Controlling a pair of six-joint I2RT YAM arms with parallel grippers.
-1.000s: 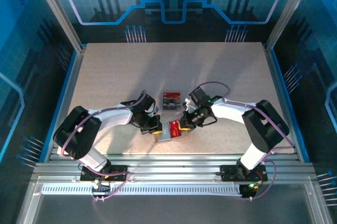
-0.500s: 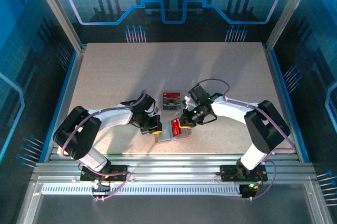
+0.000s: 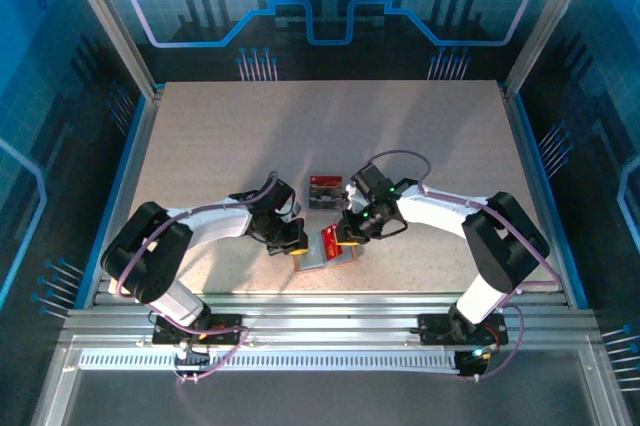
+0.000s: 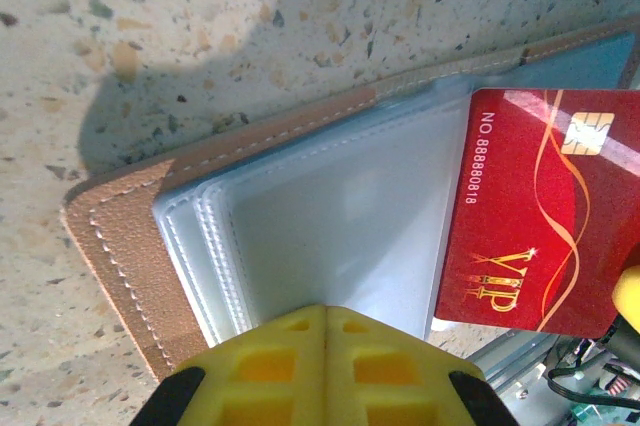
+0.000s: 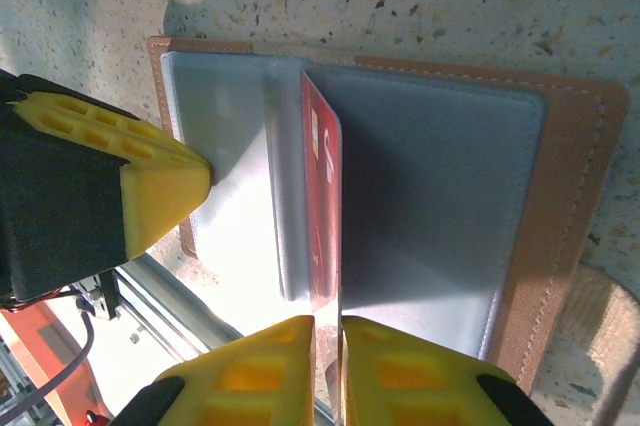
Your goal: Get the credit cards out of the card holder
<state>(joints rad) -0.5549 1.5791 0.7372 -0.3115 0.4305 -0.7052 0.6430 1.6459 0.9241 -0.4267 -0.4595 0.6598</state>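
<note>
The salmon-pink card holder (image 3: 316,258) lies open near the table's front edge, its pale blue-grey pockets (image 4: 330,216) facing up. My left gripper (image 4: 325,311) is shut, and its yellow tip rests on the left pocket page (image 5: 215,126). A red credit card (image 4: 520,226) marked VIP stands up from the holder's fold and appears edge-on in the right wrist view (image 5: 322,196). My right gripper (image 5: 328,321) has its jaws close on either side of that card's near edge. In the top view, the left gripper (image 3: 297,244) and right gripper (image 3: 343,238) flank the red card (image 3: 328,238).
A small clear tray (image 3: 324,191) with dark and red contents sits just beyond the holder. The metal rail (image 3: 320,298) at the table's front edge runs close beside the holder. Open speckled tabletop (image 3: 330,131) stretches behind.
My right gripper has shifted slightly left and away from the rail with the red card, which now stands more upright over the holder. The left gripper has stayed put.
</note>
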